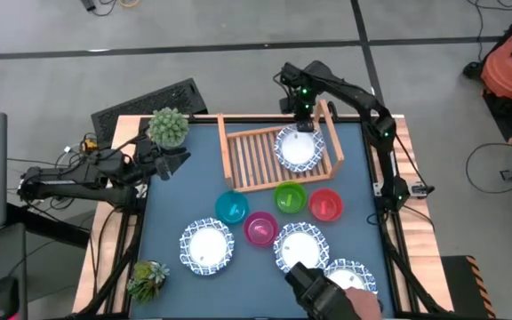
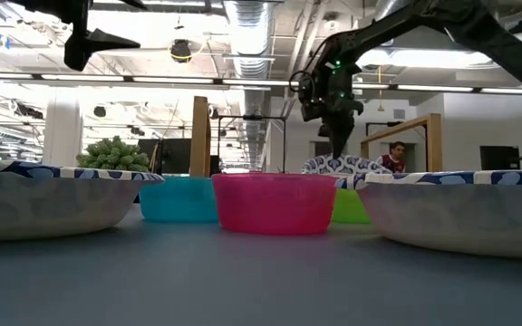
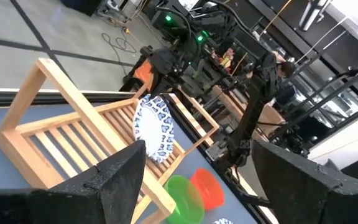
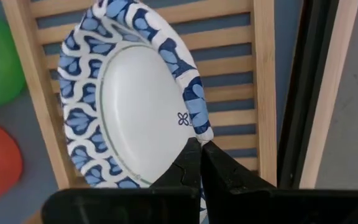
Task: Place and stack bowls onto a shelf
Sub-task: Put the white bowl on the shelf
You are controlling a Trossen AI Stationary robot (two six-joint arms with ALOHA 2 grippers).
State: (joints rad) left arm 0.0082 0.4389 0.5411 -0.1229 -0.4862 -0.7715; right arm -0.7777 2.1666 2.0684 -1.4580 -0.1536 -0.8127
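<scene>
On the light wooden shelf (image 1: 269, 156) sits a white bowl with a blue patterned rim (image 1: 299, 147); below it stand teal (image 1: 231, 207), magenta (image 1: 260, 228), green (image 1: 289, 196) and red (image 1: 325, 204) bowls.

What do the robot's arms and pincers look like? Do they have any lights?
Both arms are dark, almost black, built from jointed tube sections. The right arm has small glowing green lights near its wrist. The right pincer is two flat, matte black fingers tapering to narrow tips. The left pincer has broad, wedge-shaped black fingers with a rough, grainy surface. Thin cables trail beside the left arm.
</scene>
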